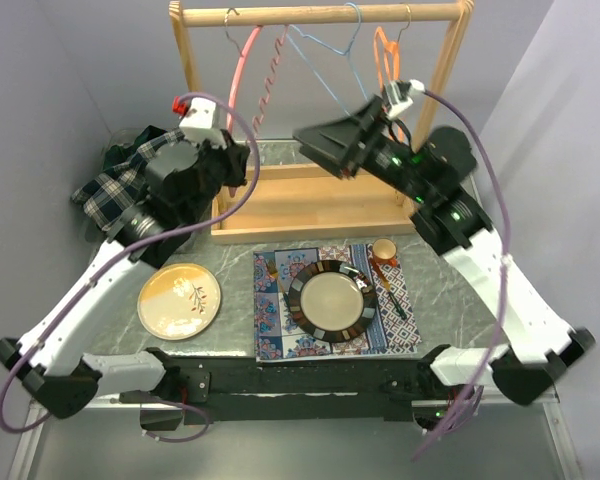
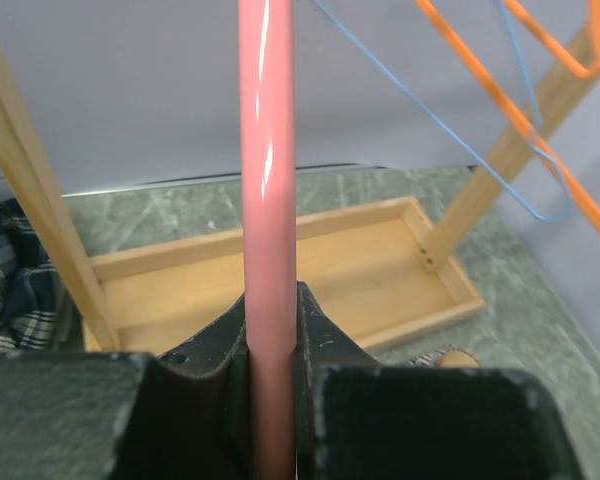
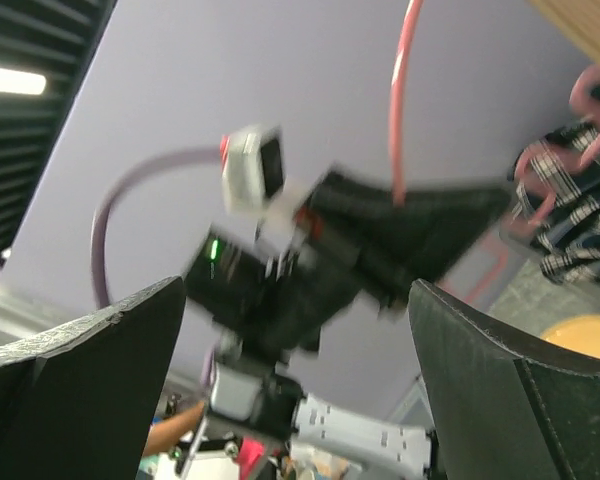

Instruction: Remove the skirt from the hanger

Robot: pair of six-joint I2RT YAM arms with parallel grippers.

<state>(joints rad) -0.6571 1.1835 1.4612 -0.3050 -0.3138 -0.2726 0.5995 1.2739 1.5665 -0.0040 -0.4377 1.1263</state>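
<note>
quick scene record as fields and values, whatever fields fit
left gripper: shut on pink tube hanger
right gripper: open, empty, by the rack
plaid skirt: heaped in clear bin on table, left of wooden rack
other hangers on rail: blue wire hanger, orange hanger
near table: beige plate; dark-rimmed plate on patterned placemat
</note>
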